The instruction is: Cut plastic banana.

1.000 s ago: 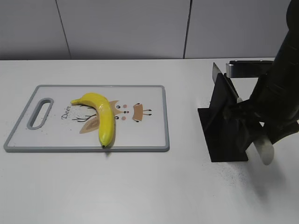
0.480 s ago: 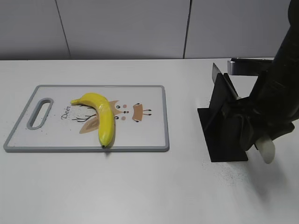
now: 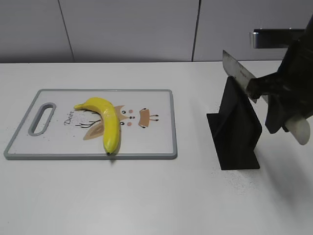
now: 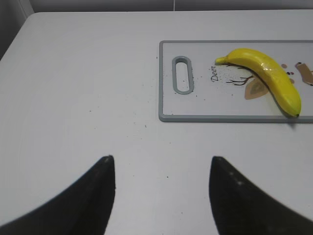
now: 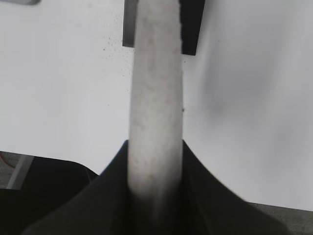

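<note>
The plastic banana (image 3: pixel 108 122), glossy yellow with a dark tip, lies on the white cutting board (image 3: pixel 159 142) at the left. It also shows in the left wrist view (image 4: pixel 271 76) on the board (image 4: pixel 168 98). My right gripper (image 3: pixel 274 95) is shut on a knife's white handle (image 3: pixel 299 128). The grey blade (image 3: pixel 237 72) points up and left above the black knife stand (image 3: pixel 237 132). In the right wrist view the handle (image 5: pixel 155 98) runs out from between the fingers of the right gripper (image 5: pixel 155 147). My left gripper (image 4: pixel 160 159) is open and empty over bare table, short of the board.
The knife stand is on the table right of the board, and its base shows in the right wrist view (image 5: pixel 193 24). A grey wall panel (image 3: pixel 274 36) is at the back right. The board has a handle slot (image 3: pixel 41 118) at its left end.
My right gripper has risen and moved right with the knife, drawing the blade up out of the black stand. The banana and board have not moved.
</note>
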You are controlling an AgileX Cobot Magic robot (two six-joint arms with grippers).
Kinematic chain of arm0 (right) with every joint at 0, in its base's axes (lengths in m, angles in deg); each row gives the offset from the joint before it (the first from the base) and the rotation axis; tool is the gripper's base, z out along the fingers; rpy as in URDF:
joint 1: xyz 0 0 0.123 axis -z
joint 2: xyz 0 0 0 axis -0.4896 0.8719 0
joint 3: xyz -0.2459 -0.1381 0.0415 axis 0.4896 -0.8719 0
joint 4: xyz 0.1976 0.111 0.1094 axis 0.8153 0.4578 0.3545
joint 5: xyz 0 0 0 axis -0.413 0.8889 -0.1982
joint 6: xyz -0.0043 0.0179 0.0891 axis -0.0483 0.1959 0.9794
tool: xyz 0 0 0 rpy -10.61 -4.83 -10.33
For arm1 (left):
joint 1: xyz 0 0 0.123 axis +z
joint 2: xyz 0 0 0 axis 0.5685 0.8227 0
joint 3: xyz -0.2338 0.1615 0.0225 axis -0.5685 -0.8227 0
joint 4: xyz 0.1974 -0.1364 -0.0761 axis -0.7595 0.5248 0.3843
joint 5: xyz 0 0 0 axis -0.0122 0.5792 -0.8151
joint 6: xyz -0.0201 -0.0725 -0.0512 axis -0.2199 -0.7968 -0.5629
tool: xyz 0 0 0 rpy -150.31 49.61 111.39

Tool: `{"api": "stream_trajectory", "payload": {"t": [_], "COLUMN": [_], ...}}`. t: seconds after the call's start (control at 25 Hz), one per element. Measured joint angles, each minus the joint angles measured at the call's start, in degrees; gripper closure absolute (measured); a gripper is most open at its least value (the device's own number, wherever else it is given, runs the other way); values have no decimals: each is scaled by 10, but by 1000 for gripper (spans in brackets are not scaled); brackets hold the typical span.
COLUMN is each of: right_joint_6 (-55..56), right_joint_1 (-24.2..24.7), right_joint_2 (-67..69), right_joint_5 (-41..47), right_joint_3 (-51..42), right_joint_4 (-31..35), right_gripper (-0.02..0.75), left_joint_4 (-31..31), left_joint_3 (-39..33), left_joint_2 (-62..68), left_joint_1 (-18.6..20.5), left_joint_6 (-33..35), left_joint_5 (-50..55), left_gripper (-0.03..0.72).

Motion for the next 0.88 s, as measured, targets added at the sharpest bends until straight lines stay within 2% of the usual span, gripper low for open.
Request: {"api": "stream_trajectory", "payload": {"t": [0.32, 0.68, 0.88], "right_joint_6": [-6, -151, -216], "right_joint_1": [-1, -1, -1], "right_joint_2": [-21, -21, 9], "right_joint_5": [6, 7, 9], "right_joint_3": [76, 149, 215], "right_joint_4": [-11, -14, -22], "right_gripper": [576, 577, 577], "left_joint_4": [0, 0, 0], "left_joint_3": [0, 9, 53], "left_joint_2": [0, 21, 97], "left_joint_1": [0, 0, 0], "left_joint_6": [0, 6, 44], "left_joint_5": [0, -4, -74], "left_gripper": [114, 114, 114]}}
